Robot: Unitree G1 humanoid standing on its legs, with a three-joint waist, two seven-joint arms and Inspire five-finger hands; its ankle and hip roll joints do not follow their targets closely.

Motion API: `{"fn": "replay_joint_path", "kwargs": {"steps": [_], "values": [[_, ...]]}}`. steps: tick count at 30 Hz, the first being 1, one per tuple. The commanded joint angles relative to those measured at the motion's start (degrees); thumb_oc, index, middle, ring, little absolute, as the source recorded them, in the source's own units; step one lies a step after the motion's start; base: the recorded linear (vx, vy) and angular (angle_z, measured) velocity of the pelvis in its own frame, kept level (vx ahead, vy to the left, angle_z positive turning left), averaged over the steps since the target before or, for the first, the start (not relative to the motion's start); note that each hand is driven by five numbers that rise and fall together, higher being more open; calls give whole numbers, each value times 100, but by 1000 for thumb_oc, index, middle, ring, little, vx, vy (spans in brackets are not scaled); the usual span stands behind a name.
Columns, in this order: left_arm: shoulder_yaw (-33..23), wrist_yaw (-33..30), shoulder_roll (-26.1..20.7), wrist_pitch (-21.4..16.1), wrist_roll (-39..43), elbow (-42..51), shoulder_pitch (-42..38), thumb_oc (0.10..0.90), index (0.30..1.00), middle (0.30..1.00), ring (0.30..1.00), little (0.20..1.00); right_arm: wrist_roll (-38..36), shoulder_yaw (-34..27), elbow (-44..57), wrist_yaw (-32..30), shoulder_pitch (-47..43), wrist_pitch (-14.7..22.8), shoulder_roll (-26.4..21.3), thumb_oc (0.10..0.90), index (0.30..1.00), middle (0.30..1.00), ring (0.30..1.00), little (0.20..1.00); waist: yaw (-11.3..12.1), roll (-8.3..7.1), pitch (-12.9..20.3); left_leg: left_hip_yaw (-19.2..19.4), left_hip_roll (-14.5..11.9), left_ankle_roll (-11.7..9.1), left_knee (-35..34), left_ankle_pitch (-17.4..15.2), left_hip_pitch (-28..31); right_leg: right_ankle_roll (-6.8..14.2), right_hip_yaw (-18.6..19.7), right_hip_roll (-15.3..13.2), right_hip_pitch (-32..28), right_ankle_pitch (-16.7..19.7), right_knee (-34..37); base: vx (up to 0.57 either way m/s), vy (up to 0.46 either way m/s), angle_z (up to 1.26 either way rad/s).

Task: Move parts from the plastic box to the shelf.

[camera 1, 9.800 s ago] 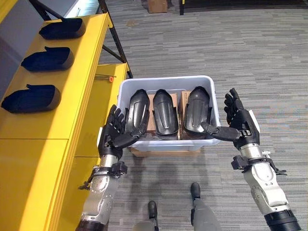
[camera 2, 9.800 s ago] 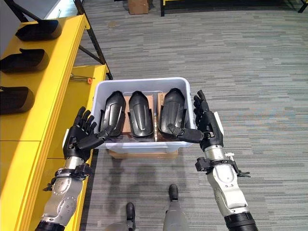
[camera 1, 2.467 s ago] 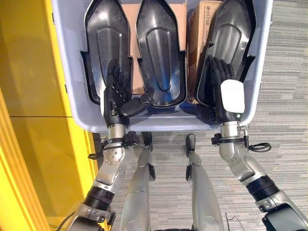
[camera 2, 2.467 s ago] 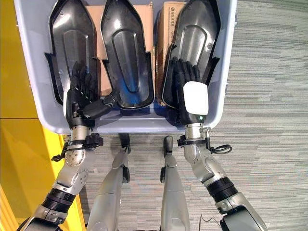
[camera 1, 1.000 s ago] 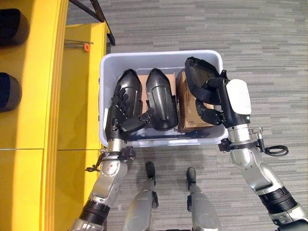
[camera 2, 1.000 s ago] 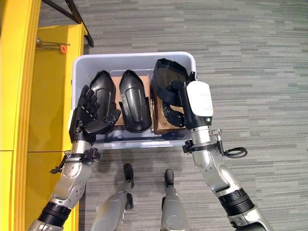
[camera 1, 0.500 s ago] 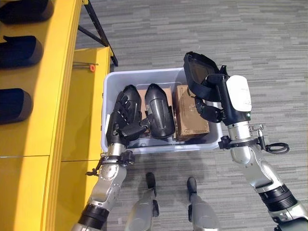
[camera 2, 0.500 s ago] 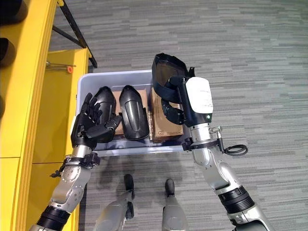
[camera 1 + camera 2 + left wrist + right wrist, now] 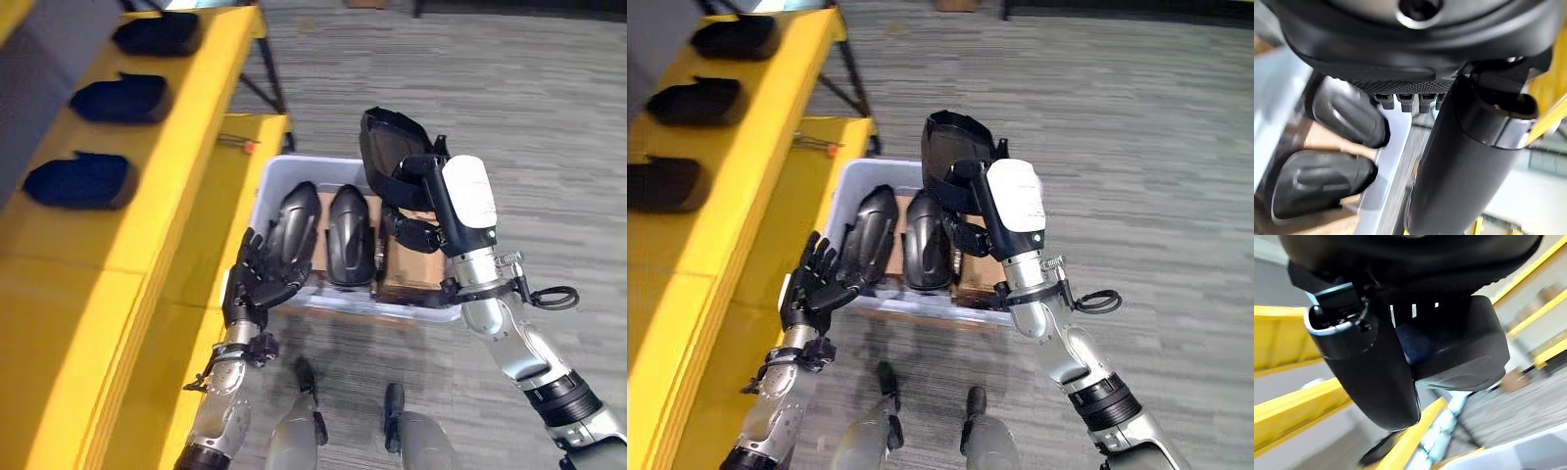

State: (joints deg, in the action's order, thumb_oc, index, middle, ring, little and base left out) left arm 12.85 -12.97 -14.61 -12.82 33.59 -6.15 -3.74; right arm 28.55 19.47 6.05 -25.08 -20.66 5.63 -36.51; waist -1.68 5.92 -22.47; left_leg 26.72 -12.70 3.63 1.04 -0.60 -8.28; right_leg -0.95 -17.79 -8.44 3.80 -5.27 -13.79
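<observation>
Item in transit: black part [image 9: 392,147], clamped in curled fingers of right hand [image 9: 431,211], now lifted clear above plastic box [image 9: 294,176], two parts remaining inside; left hand [image 9: 257,279] fingers spread, empty, at box's near rim; yellow shelf [image 9: 147,147] placement pending.

parts [image 9: 338,235] black (glossy) | box [image 9: 279,181] pale grey | shelf [image 9: 147,211] yellow

Workshop — yellow shelf [image 9: 147,186], plastic box [image 9: 274,181] — moulded parts [image 9: 83,179]

Right hand [image 9: 431,211] — gripping one part [image 9: 387,147] — lifted it clear of box [image 9: 284,176].
</observation>
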Motion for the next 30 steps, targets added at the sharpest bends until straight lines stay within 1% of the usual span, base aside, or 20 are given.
{"fn": "replay_joint_path", "kwargs": {"steps": [1,2,3,4,5,6,7,8,10,12,14,16,17,18,20,23,24,25,26,30], "values": [[-89,92,-190,-517,39,327,-170,900,1000,1000,1000,1000,82,-229,495,-568,-531,436,133,400,300,300,300,300,-148,-326,776,-511,-796,-1292,945,929,185,127,-73,-98,152,-584,-231,-170,-62,113],[1,88,-143,-507,49,364,-302,900,1000,1000,1000,1000,54,-316,523,-581,-438,417,134,400,300,300,300,300,-203,-328,807,-535,-877,-1286,1310,657,250,115,-355,-239,114,-609,-321,-91,-22,113],[9,83,-141,-505,45,364,-305,900,1000,1000,1000,1000,53,-324,526,-580,-432,417,130,400,300,300,300,300,-215,-322,798,-561,-882,-1289,1341,636,236,119,-375,-240,100,-621,-329,-102,68,116],[68,53,-132,-516,-9,425,-423,900,1000,1000,1000,1000,17,-376,509,-642,-394,409,109,400,300,300,300,300,-266,-273,818,-464,-1043,-1318,1507,523,477,136,-643,-374,144,-598,-449,-55,67,137],[76,52,-129,-515,-9,427,-421,900,1000,1000,1000,1000,17,-381,507,-646,-387,413,104,400,300,300,300,300,-276,-271,816,-473,-1029,-1312,1485,523,489,146,-658,-386,133,-600,-456,-26,103,131],[120,103,-128,-490,-24,459,-404,900,1000,1000,1000,1000,-34,-421,532,-638,-309,405,113,400,300,300,300,300,-308,-218,862,-300,-862,-1263,1118,411,545,254,-822,-461,86,-519,-460,45,84,121],[123,110,-111,-459,-35,428,-375,900,1000,1000,1000,1000,-38,-484,591,-646,-231,403,96,400,300,300,300,300,-346,-174,893,-95,-767,-1216,860,342,628,313,-919,-507,27,-443,-463,37,144,82],[105,94,-131,-462,-38,427,-368,900,1000,1000,1000,1000,4,-551,624,-666,-175,388,75,400,300,300,300,300,-355,-152,907,5,-763,-1238,795,346,637,327,-967,-544,-27,-415,-453,25,173,115],[96,105,-188,-457,-103,460,-383,900,1000,1000,1000,1000,-41,-615,634,-628,-76,370,97,400,300,300,300,300,-283,-146,914,-189,-616,-1196,854,319,599,347,-1013,-642,-150,-316,-370,41,184,104],[71,176,-279,-435,-243,534,-378,900,1000,1000,1000,1000,-49,-722,676,-577,70,391,96,400,300,300,300,300,-285,-174,970,-204,-462,-1120,662,319,665,428,-1149,-769,-230,-226,-396,46,171,62],[47,154,-313,-452,-316,520,-359,900,1000,1000,1000,1000,-19,-705,656,-528,107,389,109,400,300,300,300,300,-249,-188,1014,-371,-300,-1050,544,281,695,444,-1130,-825,-229,-181,-445,44,148,65],[-75,109,-350,-455,-397,531,-309,900,1000,1000,1000,1000,-10,-717,620,-449,150,398,149,400,300,300,300,300,-183,-303,1074,-439,-183,-940,632,122,668,487,-1184,-977,-249,-180,-603,53,125,39],[-76,105,-354,-452,-402,538,-303,900,1000,1000,1000,1000,-10,-715,616,-449,148,400,154,400,300,300,300,300,-190,-312,1075,-444,-175,-933,649,107,660,495,-1186,-991,-247,-182,-613,42,78,27],[-137,81,-380,-460,-458,583,-275,900,1000,1000,1000,1000,-26,-709,591,-420,159,403,187,400,300,300,300,300,-144,-376,1093,-469,-165,-904,770,30,608,526,-1227,-1065,-271,-159,-661,20,34,16],[-161,66,-389,-455,-483,585,-252,900,1000,1000,1000,1000,-19,-688,584,-395,132,397,204,400,300,300,300,300,-119,-406,1105,-494,-143,-900,799,0,593,560,-1235,-1093,-275,-116,-665,11,44,10],[-272,47,-382,-472,-488,632,-152,900,1000,1000,1000,1000,-19,-623,582,-344,86,412,268,400,300,300,300,300,-66,-465,1158,-543,-36,-824,763,-81,620,634,-1209,-1140,-287,-28,-607,30,68,3],[-314,58,-362,-461,-489,672,-92,900,1000,1000,1000,1000,-23,-590,553,-286,67,414,299,400,300,300,300,300,-25,-512,1200,-549,17,-800,738,-100,620,667,-1230,-1168,-315,13,-561,36,60,-4],[-315,59,-363,-460,-489,673,-90,900,1000,1000,1000,1000,-22,-588,553,-286,67,414,300,400,300,300,300,300,-26,-513,1202,-549,18,-799,737,-100,620,668,-1231,-1169,-315,14,-560,59,84,-3],[-364,56,-360,-462,-508,694,-49,900,1000,1000,1000,1000,-34,-548,542,-239,10,416,321,400,300,300,300,300,32,-545,1219,-567,85,-763,733,-138,602,721,-1261,-1222,-341,72,-515,44,63,3],[-419,62,-359,-463,-508,778,5,900,1000,1000,1000,1000,-31,-503,537,-204,-33,407,361,400,300,300,300,300,95,-597,1244,-642,227,-670,797,-242,531,802,-1348,-1348,-410,151,-489,57,105,10]]}}
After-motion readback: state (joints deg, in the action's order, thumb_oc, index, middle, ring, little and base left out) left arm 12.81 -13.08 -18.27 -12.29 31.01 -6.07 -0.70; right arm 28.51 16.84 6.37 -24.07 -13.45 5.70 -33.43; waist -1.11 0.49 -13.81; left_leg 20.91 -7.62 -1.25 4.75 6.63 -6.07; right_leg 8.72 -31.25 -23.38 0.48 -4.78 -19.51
